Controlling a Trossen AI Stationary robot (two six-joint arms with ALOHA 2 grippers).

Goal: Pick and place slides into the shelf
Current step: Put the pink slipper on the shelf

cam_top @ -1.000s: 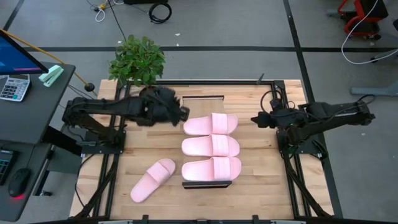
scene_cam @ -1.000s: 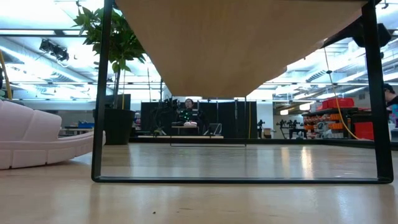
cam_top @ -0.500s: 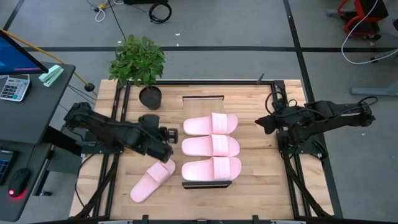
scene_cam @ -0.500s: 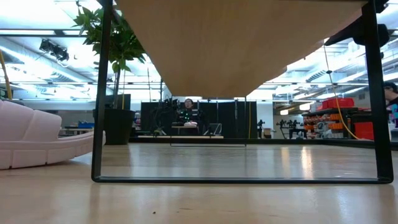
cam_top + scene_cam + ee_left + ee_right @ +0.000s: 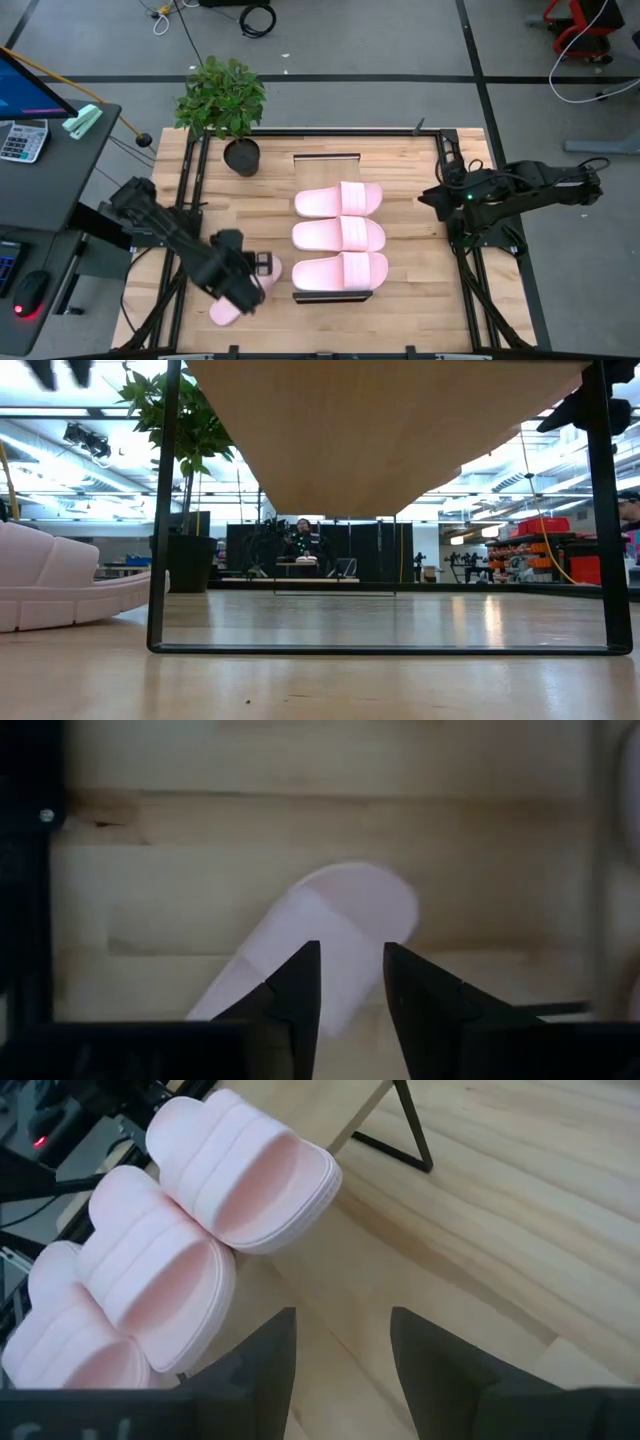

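Butcher-block planks make up the tabletop (image 5: 400, 300), framed by black rails along its left and right sides, with grey floor all round. Nearest the front edge, at the left, the fourth pale pink foam slide (image 5: 232, 302) lies at a slant on bare wood, well clear of the rails. Over it hangs the left claw (image 5: 262, 268), its arm reaching in diagonally from the left rail; in the left wrist view its dark fingers (image 5: 300, 982) stand apart above the slide's strap without touching it. Just right of that, three matching pink slides (image 5: 339, 233) lie side by side across the long light-wood shelf (image 5: 326, 157), whose far end stays bare. Open wood remains between the slides and the right rail. There the right claw (image 5: 428, 197) waits near the farthest slide, fingers apart, holding nothing. Farther back, a potted green plant (image 5: 222, 98) stands at the left corner.
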